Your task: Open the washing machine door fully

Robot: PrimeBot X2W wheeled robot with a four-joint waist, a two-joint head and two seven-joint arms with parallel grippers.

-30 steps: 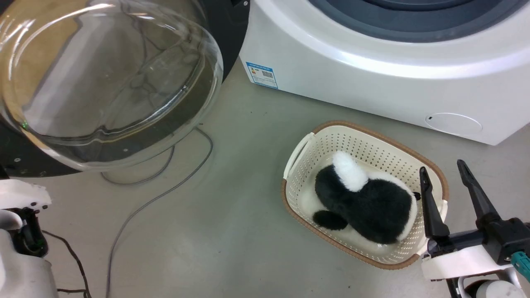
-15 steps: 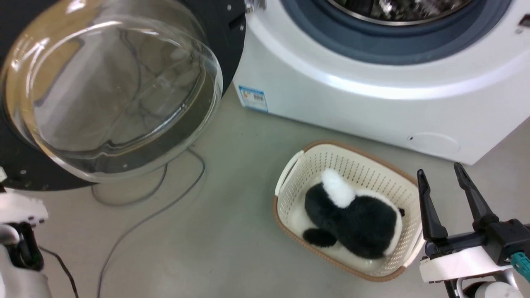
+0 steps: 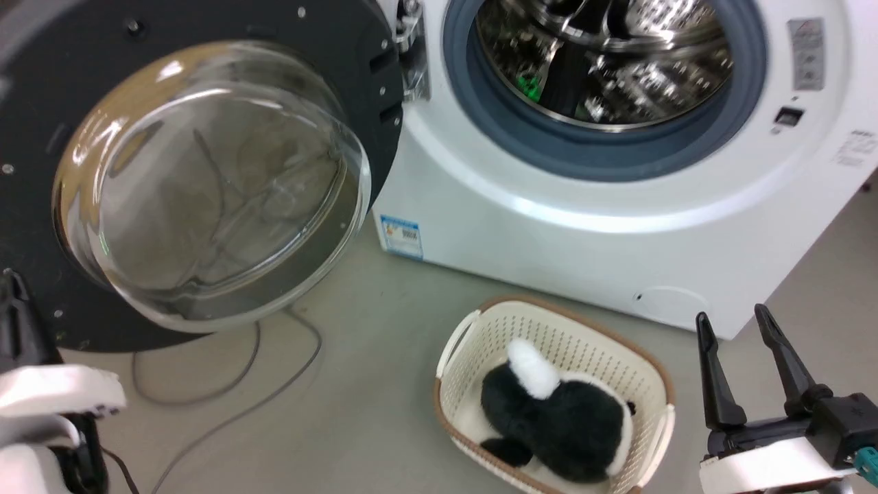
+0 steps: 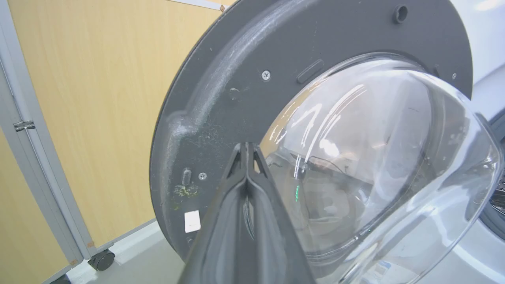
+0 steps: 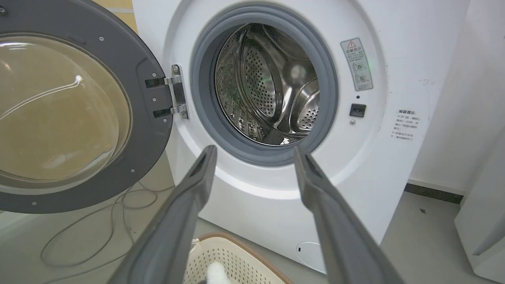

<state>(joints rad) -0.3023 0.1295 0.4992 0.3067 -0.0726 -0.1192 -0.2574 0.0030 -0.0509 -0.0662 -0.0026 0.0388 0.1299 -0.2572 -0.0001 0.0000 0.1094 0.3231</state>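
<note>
Washing machine door (image 3: pixel 206 178) stands wide open on its hinge, left of the washing machine (image 3: pixel 583 226); drum (image 3: pixel 603 62) uncovered. I judge the task essentially done. My left pincer (image 4: pixel 246 148): fingers together, empty, facing the door. My right pincer (image 3: pixel 730 315): apart, empty, before the machine.

Washing machine door (image 3: pixel 206 171) — black disc, glass bowl — swung wide open, upper left; white washing machine (image 3: pixel 617 206) upper right, steel drum exposed.

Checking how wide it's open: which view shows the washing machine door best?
Right wrist view: the washing machine door, its hinge and the drum together. Head view sees it from above; left wrist view, a close-up of its inner face.
</note>
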